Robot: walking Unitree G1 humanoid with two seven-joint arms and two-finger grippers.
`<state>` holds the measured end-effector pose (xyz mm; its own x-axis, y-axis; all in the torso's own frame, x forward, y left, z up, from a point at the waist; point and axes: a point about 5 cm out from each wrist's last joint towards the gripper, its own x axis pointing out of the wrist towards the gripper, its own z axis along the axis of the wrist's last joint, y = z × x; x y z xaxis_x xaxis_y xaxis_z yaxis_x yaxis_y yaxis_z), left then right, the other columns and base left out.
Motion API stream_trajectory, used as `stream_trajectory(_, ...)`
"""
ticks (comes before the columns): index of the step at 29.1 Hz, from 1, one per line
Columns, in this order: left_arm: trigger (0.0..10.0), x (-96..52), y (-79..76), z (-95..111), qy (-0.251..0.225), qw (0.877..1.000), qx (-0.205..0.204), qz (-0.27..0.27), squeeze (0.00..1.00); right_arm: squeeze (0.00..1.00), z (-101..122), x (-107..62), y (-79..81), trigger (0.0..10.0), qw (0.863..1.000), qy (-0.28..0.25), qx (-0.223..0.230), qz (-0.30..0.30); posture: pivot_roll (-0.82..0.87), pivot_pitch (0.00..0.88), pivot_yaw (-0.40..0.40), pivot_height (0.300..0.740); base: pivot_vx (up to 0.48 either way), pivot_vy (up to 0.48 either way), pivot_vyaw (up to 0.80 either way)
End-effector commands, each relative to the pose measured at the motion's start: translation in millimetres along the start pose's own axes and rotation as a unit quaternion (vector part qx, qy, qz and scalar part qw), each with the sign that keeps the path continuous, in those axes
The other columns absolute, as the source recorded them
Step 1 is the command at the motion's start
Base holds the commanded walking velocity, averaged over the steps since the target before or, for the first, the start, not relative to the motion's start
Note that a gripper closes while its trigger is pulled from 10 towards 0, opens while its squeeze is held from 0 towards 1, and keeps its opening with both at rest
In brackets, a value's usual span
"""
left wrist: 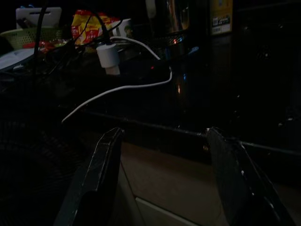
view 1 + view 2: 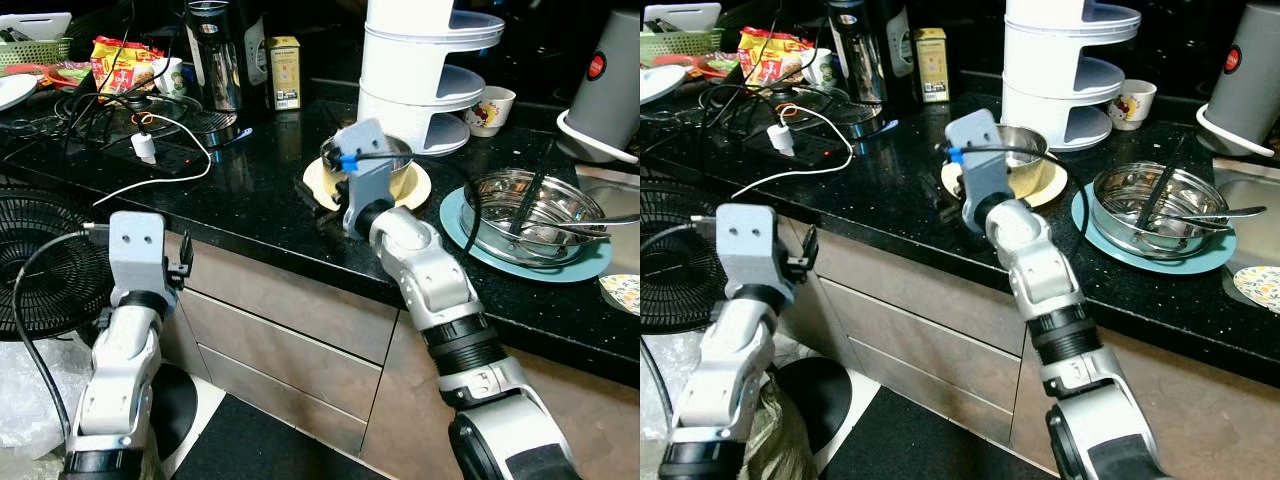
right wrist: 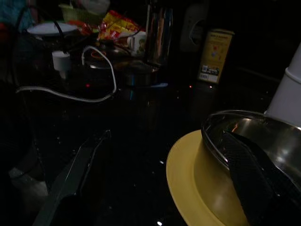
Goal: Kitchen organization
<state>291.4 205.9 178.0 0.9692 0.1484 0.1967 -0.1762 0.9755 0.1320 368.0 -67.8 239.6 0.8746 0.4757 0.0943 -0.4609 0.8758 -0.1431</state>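
**Right gripper at the steel bowl**

While reaching over the black stone counter (image 2: 260,190), right gripper (image 3: 155,179) spread wide, one finger (image 3: 254,179) over the small steel bowl (image 2: 390,160) on the yellow plate (image 2: 415,192). Left gripper (image 1: 162,179) low before the beige drawers (image 2: 280,345), parted, holding nothing. Nearby: white tiered rack (image 2: 425,70), large steel bowl (image 2: 530,210) on teal plate (image 2: 500,262), white charger cable (image 2: 170,170).

Both eye views look forward and down from the head onto the black tabletop (image 2: 260,190). Each dim wrist view looks low along its fingers; all share the white cable (image 1: 117,87).
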Motion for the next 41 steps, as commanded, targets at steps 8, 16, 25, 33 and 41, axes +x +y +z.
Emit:
stream_trajectory(8, 10.0, 4.2, 11.9, 13, -0.023, 1.000, 0.016, 0.014, 0.00, 0.00, 13, 0.9, 7.4, 10.0, 0.998, -0.042, 0.032, 0.033, 0.06, 0.000, 0.018, 0.740, 0.290, 0.000, -0.38)
stream_trajectory(16, 10.0, 4.5, 10.1, 13, -0.020, 1.000, 0.011, 0.010, 0.00, 0.00, 22, -1.3, 19.1, 10.0, 0.995, -0.051, -0.001, 0.091, 0.06, 0.000, 0.020, 0.740, 0.285, 0.000, 0.00)
stream_trajectory(25, 10.0, 3.5, 4.5, 11, -0.017, 1.000, 0.003, 0.005, 0.00, 0.00, 31, -8.1, 19.3, 10.0, 0.987, -0.019, -0.067, 0.146, 0.05, 0.000, 0.022, 0.740, 0.028, 0.000, 0.00)
stream_trajectory(33, 10.0, 3.3, -1.5, 10, -0.013, 1.000, -0.002, -0.002, 0.00, 0.00, 27, -14.1, 19.4, 10.0, 0.966, 0.107, -0.153, 0.180, 0.05, 0.000, 0.023, 0.740, 0.000, 0.000, 0.00)
stream_trajectory(41, 10.0, 2.1, -1.1, 8, -0.010, 1.000, -0.002, -0.001, 0.00, 0.00, 19, -20.0, 22.9, 10.0, 0.953, 0.184, -0.151, 0.187, 0.05, 0.000, 0.017, 0.740, 0.000, 0.000, 0.00)
